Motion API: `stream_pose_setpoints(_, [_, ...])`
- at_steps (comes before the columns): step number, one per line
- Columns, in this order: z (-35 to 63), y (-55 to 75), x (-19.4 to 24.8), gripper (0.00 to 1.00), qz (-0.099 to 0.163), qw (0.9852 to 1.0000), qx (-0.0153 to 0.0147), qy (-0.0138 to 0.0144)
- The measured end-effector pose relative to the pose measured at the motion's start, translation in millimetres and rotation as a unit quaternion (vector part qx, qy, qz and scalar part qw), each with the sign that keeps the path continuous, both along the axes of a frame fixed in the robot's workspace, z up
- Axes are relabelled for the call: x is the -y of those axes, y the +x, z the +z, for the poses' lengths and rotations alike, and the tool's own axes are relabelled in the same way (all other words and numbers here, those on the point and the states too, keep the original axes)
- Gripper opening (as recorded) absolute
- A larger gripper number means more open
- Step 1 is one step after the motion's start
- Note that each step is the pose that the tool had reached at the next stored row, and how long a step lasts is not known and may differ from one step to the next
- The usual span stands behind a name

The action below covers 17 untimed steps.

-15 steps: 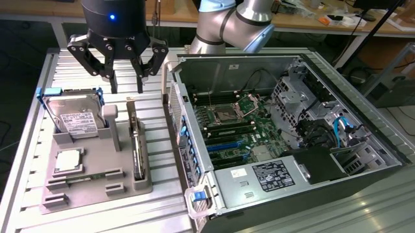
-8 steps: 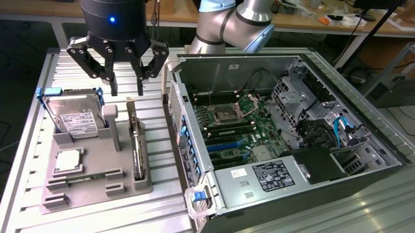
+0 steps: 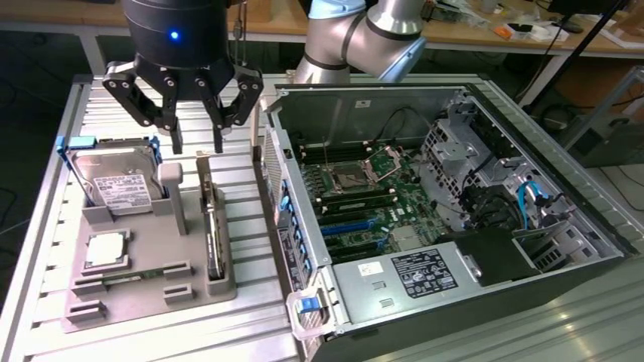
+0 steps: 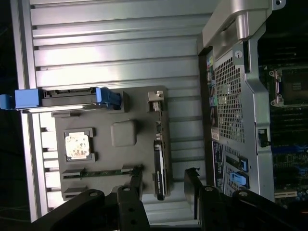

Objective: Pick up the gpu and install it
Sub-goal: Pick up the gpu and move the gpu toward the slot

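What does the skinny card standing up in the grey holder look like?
The gpu is a slim card standing on its long edge in a slot of the grey holder, on the side nearest the computer case. Seen edge-on, it looks dark, with a silver metal end. The holder props it up. The open gripper hangs over it, not closed on it.

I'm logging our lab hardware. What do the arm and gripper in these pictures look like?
The gripper is black, with a rounded body carrying a small blue light and jointed, linkage-style fingers. The arm is silver-grey, with thick cylindrical joints and a pale blue cap. No markings are legible.
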<state>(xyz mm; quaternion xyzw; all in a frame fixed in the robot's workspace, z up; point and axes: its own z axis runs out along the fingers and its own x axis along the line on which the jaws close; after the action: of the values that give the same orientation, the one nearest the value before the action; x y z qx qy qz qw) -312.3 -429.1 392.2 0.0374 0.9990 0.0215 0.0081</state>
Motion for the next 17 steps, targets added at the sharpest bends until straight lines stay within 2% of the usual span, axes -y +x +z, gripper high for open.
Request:
stream_pose_setpoints(10, [0.0, 0.0, 9.5, 0.48, 0.0, 1.0, 0.0, 0.0])
stream_pose_setpoints(17, [0.0, 0.0, 14.3, 0.48, 0.0, 1.0, 0.0, 0.0])
